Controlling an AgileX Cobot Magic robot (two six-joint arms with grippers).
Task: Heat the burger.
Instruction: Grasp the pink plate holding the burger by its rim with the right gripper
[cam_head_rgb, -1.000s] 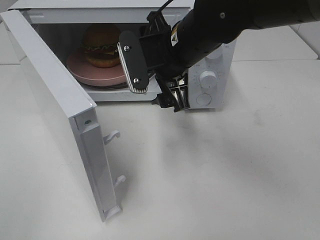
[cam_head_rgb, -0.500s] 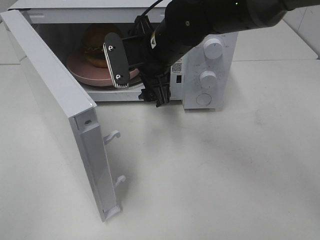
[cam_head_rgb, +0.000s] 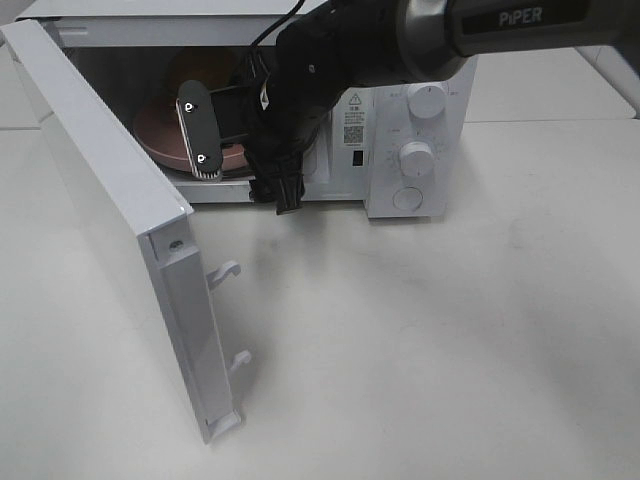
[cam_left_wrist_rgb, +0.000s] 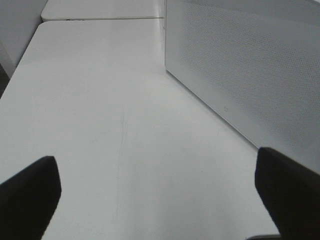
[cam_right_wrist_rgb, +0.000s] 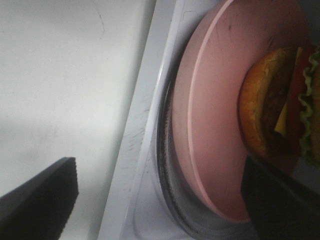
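The burger (cam_right_wrist_rgb: 272, 107) is sitting on the pink plate (cam_right_wrist_rgb: 210, 125) inside the open microwave (cam_head_rgb: 415, 150). From the high camera only a sliver of its brown bun is showing, since the right arm is blocking most of the cavity; the right wrist camera is cutting off its far side too, leaving the lower bun, dark patty, yellow cheese and frilled lettuce visible. The plate is resting on a glass turntable (cam_right_wrist_rgb: 167, 200), whose dark rim is peeking out beneath it. The right gripper (cam_head_rgb: 240, 170) is reaching into the doorway, its fingers spread wide with the plate's edge lying between them, holding nothing; one finger (cam_right_wrist_rgb: 37, 200) is sitting outside over the table. The microwave door (cam_head_rgb: 110, 220) is standing wide open. The left gripper (cam_left_wrist_rgb: 160, 195) is hovering over the bare table (cam_left_wrist_rgb: 100, 110) beside the door's perforated panel (cam_left_wrist_rgb: 250, 65), jaws wide apart and empty, only its dark fingertips showing.
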